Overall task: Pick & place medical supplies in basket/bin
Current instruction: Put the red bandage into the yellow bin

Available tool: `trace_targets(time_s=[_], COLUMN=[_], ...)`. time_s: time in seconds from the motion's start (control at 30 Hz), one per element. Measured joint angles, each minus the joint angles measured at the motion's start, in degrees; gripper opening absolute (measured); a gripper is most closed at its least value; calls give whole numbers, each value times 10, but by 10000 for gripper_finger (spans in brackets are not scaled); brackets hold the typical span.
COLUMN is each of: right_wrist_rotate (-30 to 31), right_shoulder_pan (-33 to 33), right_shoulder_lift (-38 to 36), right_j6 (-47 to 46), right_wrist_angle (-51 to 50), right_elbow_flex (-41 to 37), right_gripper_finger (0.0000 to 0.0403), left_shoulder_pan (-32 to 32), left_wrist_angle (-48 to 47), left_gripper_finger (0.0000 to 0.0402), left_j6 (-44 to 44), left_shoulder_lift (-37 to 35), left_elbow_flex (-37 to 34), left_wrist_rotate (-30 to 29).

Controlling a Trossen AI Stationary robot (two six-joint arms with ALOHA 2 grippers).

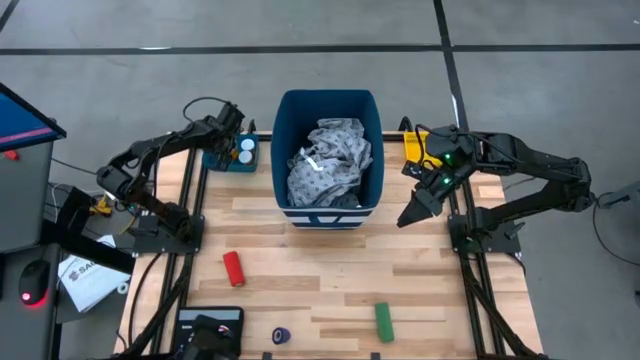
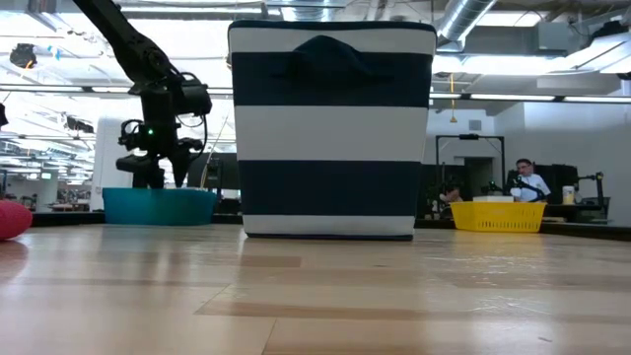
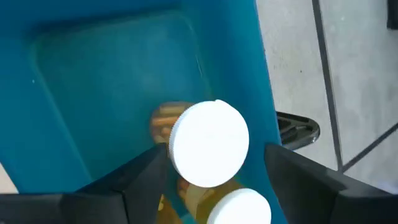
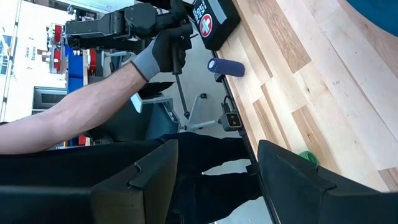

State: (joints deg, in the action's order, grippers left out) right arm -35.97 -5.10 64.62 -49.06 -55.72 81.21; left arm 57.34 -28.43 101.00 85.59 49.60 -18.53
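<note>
At the near edge of the wooden table [image 1: 330, 275] lie a black first-aid pouch [image 1: 210, 325], a dark blue roll [image 1: 282, 336] and a green cylinder [image 1: 383, 319], well apart from one another; a red cylinder [image 1: 233, 267] lies farther in, toward the left. In the right wrist view a person's gloved hand [image 4: 160, 51] grips a dark object just off the table's near edge, beside the pouch. At mid-table stands the tall blue bin [image 1: 329, 108] with a white stripe near its base, holding the crumpled grey patterned gown [image 1: 328, 162]. To the left of the bin, at the far side, the left end effector [image 3: 214, 177] hovers over the teal tray [image 1: 218, 161], its fingers spread on either side of an upright white-capped orange bottle [image 3: 209, 144] that appears to stand free in the tray; a second capped bottle [image 3: 239, 208] stands just beside it. To the right of the bin, the right end effector [image 1: 413, 213] hangs above the table with its fingers apart, holding nothing, near the yellow tray [image 1: 414, 147] at the far right.
</note>
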Motion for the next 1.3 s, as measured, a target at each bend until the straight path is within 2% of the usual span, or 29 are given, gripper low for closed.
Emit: trace_targets(time_s=[0.3, 0.53, 0.73, 0.9, 1.0, 1.13, 1.23, 1.3], right_wrist_rotate=[0, 0, -1, -1, 15, 56, 84, 107], right_shoulder_pan=[0, 3, 3, 2, 1, 1, 2, 2], right_shoulder_lift=[2, 3, 3, 3, 3, 3, 3, 3], right_j6=[0, 3, 10, 12, 8, -3, -10, -16], right_wrist_angle=[16, 22, 41, 91, 122, 137, 135, 129], right_elbow_flex=[0, 0, 0, 0, 0, 0, 0, 0], right_gripper_finger=[219, 219, 219, 219, 219, 219, 219, 219], left_shoulder_pan=[0, 0, -18, -63, -86, -118, -157, -193], left_wrist_angle=[11, 38, 73, 157, 222, 310, 355, 386], left_gripper_finger=[271, 271, 270, 269, 269, 269, 269, 269], left_j6=[-20, -25, -78, -210, -303, -418, -456, -464], left_shoulder_lift=[-39, -104, -188, -270, -319, -388, -440, -468], left_elbow_flex=[0, 0, 0, 0, 0, 0, 0, 0], left_wrist_rotate=[3, 1, -6, 16, 96, 281, 393, 446])
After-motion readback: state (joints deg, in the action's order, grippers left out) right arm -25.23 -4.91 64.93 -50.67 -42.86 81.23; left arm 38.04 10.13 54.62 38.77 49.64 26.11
